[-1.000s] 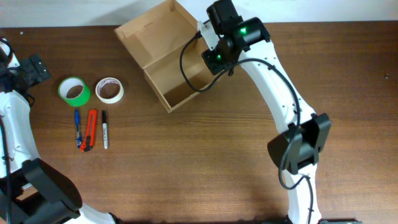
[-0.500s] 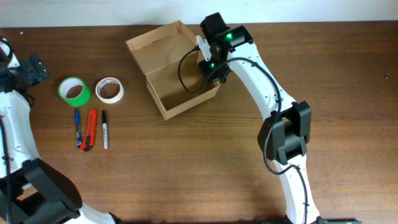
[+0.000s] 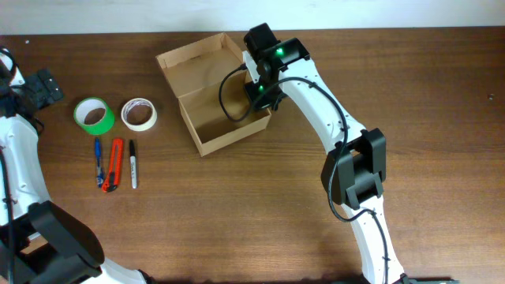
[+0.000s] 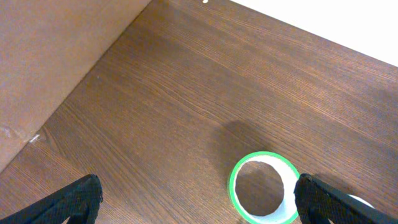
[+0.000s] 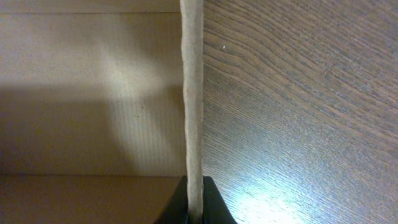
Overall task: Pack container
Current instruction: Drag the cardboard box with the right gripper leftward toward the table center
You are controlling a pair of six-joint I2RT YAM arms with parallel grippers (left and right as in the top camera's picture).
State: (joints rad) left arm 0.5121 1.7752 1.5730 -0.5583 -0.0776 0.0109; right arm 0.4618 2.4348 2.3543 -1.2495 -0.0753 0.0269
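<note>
The tan cardboard container stands open at the table's back middle, its flap lid lying back to the far left. My right gripper is shut on the container's right wall; in the right wrist view the wall's edge runs up from between the jaws. A green tape roll and a white tape roll lie left of the container. My left gripper is open above the table, the green tape roll just inside its right finger.
A blue pen, an orange utility knife and a black marker lie side by side in front of the tape rolls. The table's far edge meets a white wall.
My right gripper has lowered the container toward the table, turning it a little. The left arm has not moved.
</note>
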